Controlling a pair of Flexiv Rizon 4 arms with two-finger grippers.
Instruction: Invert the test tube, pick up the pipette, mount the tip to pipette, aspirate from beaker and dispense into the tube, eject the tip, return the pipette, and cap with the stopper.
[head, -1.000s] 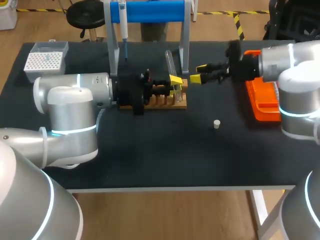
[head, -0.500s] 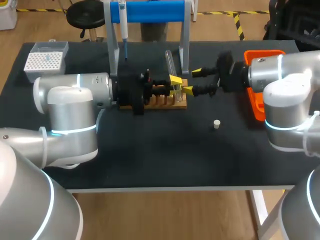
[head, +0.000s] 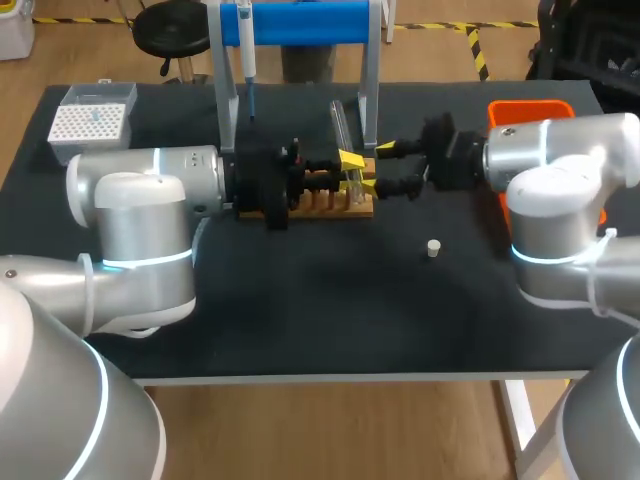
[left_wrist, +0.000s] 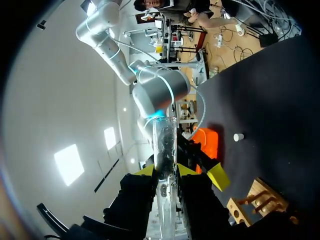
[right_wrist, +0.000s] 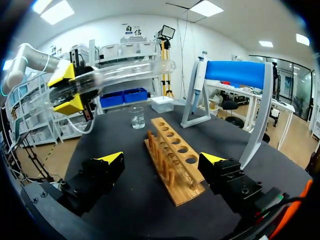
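Left pincer (left_wrist: 165, 171) is clamped on the test tube (left_wrist: 164, 140), held seemingly level above the wooden rack (right_wrist: 176, 167). Right pincer (right_wrist: 162, 159) stands apart, nearby. Glass: light, rigid, slippery, fragile. Recommend gentle mid-body grip.

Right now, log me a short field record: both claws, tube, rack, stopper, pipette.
left claw: shut on the test tube
test tube: clear, held off the wooden rack, above the table
right claw: open, empty, wooden rack ahead of it
wooden rack: on the table, holes in view empty
stopper: alone on the table, untouched
pipette: hanging on its stand
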